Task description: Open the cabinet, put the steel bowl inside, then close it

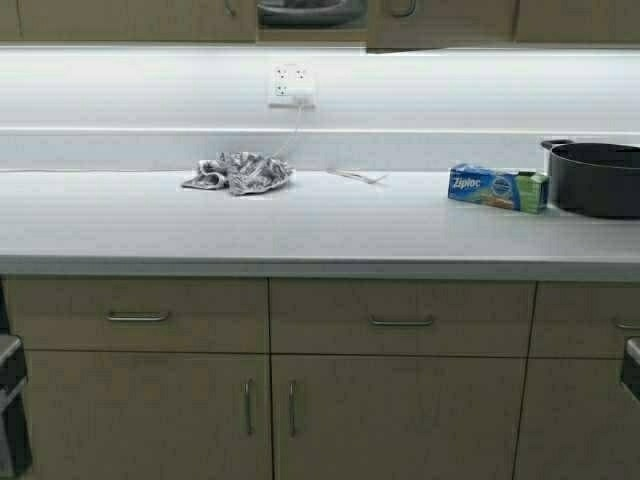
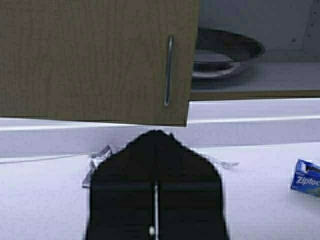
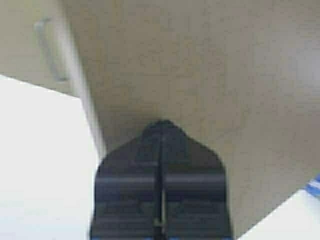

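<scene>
The cabinet runs along the top of the high view with a gap between its two tan doors. The steel bowl (image 1: pixel 310 12) sits on the shelf in that gap and also shows in the left wrist view (image 2: pixel 225 50). My left gripper (image 2: pixel 156 134) is shut and empty, below the left door (image 2: pixel 95 60) and its bar handle (image 2: pixel 169 70). My right gripper (image 3: pixel 161 124) is shut and empty, its tip at or almost on the flat face of the right door (image 3: pixel 200 60). Neither gripper shows in the high view.
On the counter (image 1: pixel 320 225) lie a crumpled grey cloth (image 1: pixel 238 172), a fork (image 1: pixel 360 176), a blue Ziploc box (image 1: pixel 497 187) and a black pot (image 1: pixel 598 178) at the far right. A wall socket (image 1: pixel 291 86) is on the backsplash. Base cabinets with drawers stand below.
</scene>
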